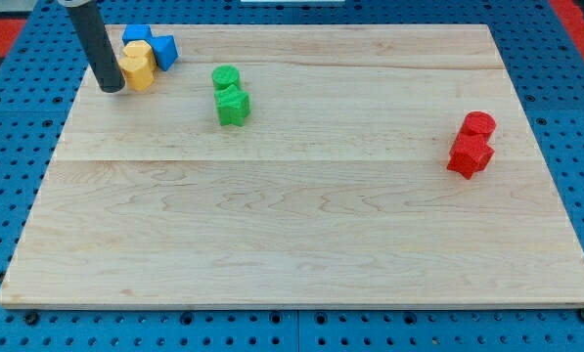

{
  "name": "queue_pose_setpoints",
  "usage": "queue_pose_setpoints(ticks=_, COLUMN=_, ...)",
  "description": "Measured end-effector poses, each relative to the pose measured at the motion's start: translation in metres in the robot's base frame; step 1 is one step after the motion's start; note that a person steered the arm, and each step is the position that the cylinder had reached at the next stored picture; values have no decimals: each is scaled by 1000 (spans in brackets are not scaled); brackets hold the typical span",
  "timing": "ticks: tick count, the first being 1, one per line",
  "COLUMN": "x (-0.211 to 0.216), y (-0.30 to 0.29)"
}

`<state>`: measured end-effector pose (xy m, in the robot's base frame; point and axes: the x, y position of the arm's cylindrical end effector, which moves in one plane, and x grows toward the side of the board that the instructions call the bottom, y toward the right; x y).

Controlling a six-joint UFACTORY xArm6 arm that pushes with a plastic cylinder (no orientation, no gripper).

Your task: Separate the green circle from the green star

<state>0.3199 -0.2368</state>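
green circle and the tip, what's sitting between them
In the camera view, the yellow blocks lie right beside my tip; past them, bare board runs to the green circle.

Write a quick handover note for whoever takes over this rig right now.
My tip is on the board near the view's top left, just left of the yellow blocks, which sit against the blue blocks. It is well away from the green pair.
The green circle and green star touch, circle toward the view's top, star just below it.
Done: nothing visible; the pair is not yet separated.
Left: bring the tip over to the greens and push one away from the other.
The red blocks at the view's right are out of the way.
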Motion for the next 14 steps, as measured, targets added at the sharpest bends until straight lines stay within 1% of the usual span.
queue_pose_setpoints(ticks=1, x=22, y=33)
queue_pose_setpoints(ticks=2, x=33, y=60)
queue_pose_setpoints(ticks=3, x=33, y=75)
queue_pose_setpoints(ticks=4, x=14, y=100)
queue_pose_setpoints(ticks=5, x=-20, y=156)
queue_pose_setpoints(ticks=6, x=-51, y=227)
queue_pose_setpoints(ticks=7, x=-25, y=245)
queue_pose_setpoints(ticks=8, x=-11, y=271)
queue_pose_setpoints(ticks=9, x=-46, y=306)
queue_pose_setpoints(ticks=10, x=-57, y=287)
queue_pose_setpoints(ticks=11, x=-72, y=283)
queue_pose_setpoints(ticks=12, x=-94, y=298)
queue_pose_setpoints(ticks=13, x=-103, y=369)
queue_pose_setpoints(ticks=14, x=-102, y=408)
